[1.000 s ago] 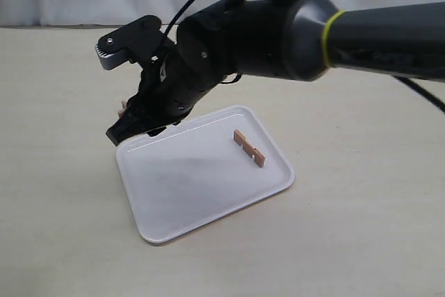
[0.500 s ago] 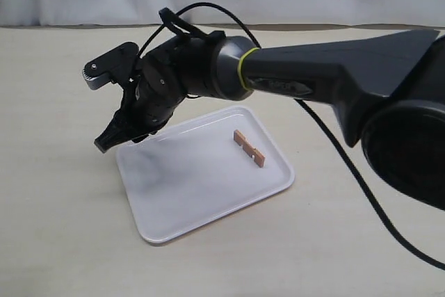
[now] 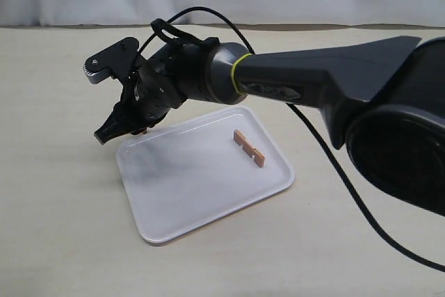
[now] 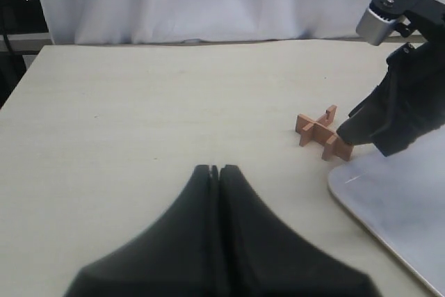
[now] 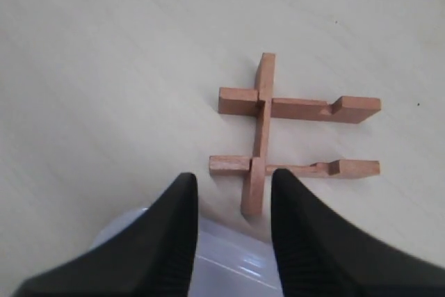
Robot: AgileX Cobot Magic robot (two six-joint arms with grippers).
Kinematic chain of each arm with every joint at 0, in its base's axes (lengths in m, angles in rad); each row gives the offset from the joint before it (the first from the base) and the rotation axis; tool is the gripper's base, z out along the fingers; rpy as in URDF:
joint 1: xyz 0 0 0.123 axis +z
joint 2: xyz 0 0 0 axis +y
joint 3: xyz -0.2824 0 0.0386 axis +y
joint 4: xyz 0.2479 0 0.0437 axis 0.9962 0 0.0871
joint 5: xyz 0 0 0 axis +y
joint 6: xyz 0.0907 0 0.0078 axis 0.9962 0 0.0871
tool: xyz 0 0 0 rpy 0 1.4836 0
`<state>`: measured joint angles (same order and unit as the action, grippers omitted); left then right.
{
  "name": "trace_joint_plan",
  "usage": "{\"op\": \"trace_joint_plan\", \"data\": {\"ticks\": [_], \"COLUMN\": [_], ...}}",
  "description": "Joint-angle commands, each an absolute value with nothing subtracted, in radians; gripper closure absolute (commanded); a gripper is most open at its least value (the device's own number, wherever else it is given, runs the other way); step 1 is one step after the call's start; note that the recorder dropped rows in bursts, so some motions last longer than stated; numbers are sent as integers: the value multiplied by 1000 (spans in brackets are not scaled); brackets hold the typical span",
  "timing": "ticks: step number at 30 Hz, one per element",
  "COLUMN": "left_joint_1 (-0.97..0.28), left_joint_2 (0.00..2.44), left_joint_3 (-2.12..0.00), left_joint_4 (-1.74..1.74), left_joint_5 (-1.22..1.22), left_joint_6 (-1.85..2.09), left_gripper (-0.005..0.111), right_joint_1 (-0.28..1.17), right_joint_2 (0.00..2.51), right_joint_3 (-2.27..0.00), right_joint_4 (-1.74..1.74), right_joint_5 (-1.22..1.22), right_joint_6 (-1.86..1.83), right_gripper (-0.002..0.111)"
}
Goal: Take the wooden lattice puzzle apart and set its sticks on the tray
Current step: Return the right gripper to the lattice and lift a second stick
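While the bench (image 3: 62, 227) carries everything, your work is at the corner of the tray (image 3: 174, 203) nearest your right jaws. Those jaws hang low there, moderately open and empty, straddling the near end of one stick. Your left jaws are pressed together on nothing, well apart from the job.

Close squarely on that stick's end, gripping its flat sides. I'd then ease it out of the notches without twisting, since a skewed pull would likely drag the whole piece along.

The puzzle (image 5: 261, 137) lies flat on the bench just beside the tray's corner, with three sticks locked together. The single crossing stick's long axis points straight at your right jaws and the tray. The other two lie across it, parallel to each other. The fourth stick (image 3: 249, 148) lies on the tray.
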<state>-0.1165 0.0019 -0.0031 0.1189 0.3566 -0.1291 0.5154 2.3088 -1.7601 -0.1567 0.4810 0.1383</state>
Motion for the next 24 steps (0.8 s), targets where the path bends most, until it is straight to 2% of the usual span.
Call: {"op": "trace_joint_plan", "data": {"ticks": [1, 24], "left_joint_1": [-116, -116], "left_joint_2": [0, 0], "left_joint_3": [0, 0], "left_joint_4": [120, 120], "left_joint_5": [346, 346], "left_joint_6": [-131, -131], "left_gripper": [107, 107], "right_joint_1": [513, 485], "right_joint_2": [2317, 2349], "right_joint_3": [-1765, -1767], "right_joint_4": [-170, -173], "right_joint_5": [447, 414], "right_joint_6": [142, 178], "right_gripper": [74, 74]}}
